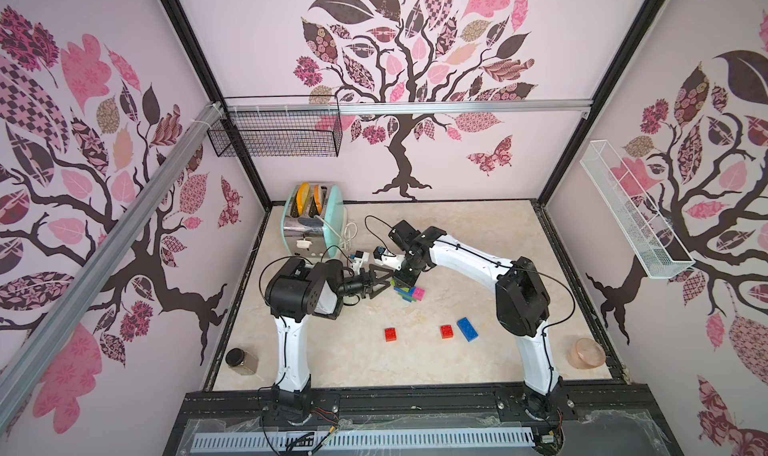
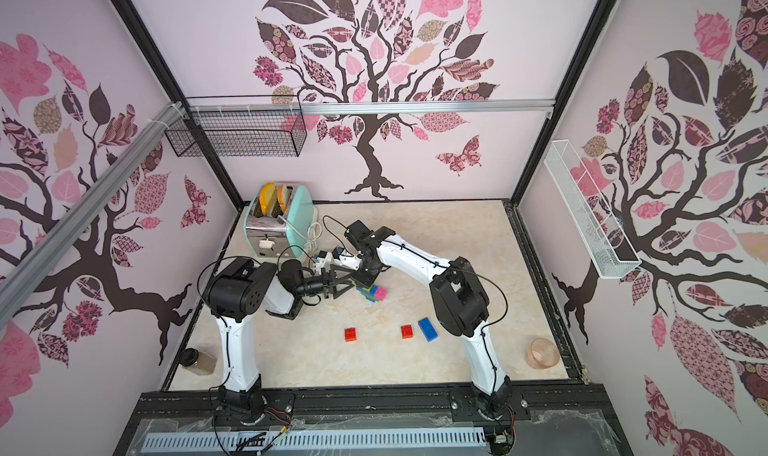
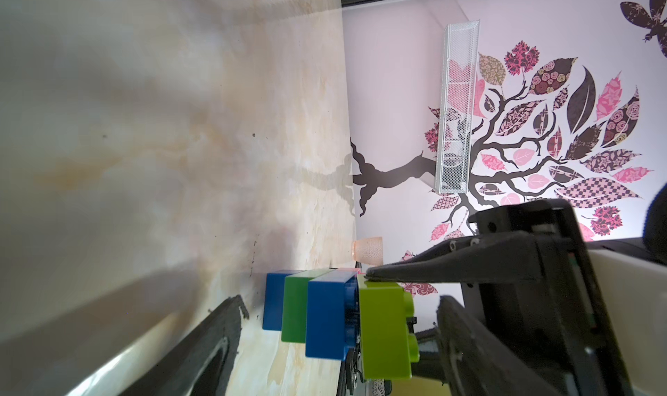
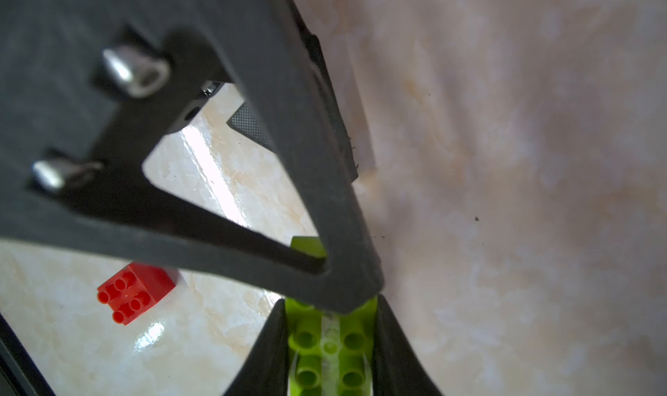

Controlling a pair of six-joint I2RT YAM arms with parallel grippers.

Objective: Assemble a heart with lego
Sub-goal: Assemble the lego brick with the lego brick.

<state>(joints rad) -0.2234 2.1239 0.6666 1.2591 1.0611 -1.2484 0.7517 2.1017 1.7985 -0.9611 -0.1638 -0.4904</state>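
A robot test booth dressed as a kitchen: decal walls (image 1: 457, 59), toaster (image 1: 309, 225), wire basket (image 1: 276, 136), marble-look tabletop (image 1: 374, 362).

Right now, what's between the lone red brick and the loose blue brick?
A second red brick, beside the blue brick; from there to the lone red brick the tabletop is bare. Both top views show it.

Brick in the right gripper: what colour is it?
Lime green. The brick shows best in the right wrist view.

No text, label, number or brand can be read in any view; studs of the small red plastic brick (image 4: 134, 292) show no legible lettering.
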